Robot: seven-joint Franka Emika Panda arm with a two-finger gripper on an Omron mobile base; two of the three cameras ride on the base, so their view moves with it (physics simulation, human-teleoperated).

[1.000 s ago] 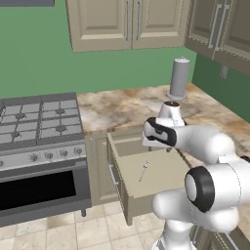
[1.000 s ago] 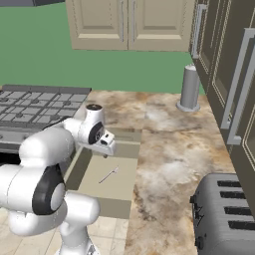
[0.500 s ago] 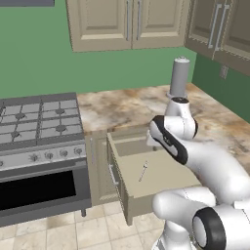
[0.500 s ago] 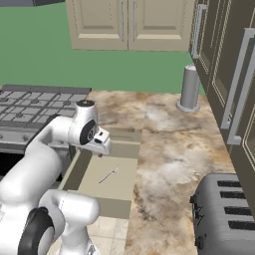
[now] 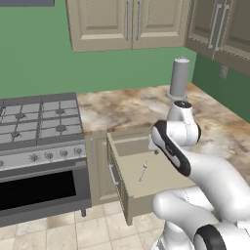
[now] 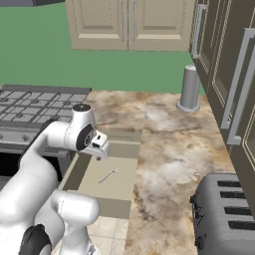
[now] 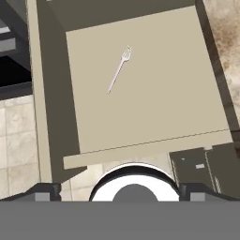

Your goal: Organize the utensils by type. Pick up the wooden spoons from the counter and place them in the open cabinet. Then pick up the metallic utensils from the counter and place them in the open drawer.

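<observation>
Two base views flanking the arm, hand view downward, all sharing the drawer [image 5: 146, 181] [image 6: 107, 182] [image 7: 140, 93].

Marbled beige-brown counter [image 6: 174, 149] running from beside the stove to the right-hand wall; grey cylinder [image 6: 190, 88] standing upright on it near the back, close to the green wall; grey toaster [image 6: 226, 211] sitting at its near right end, well apart from the cylinder; open beige drawer [image 5: 128, 188] pulled out below the counter's front edge; thin grey fork [image 7: 119, 69] lying flat and slanted on the drawer floor, alone, clear of all four walls.
</observation>
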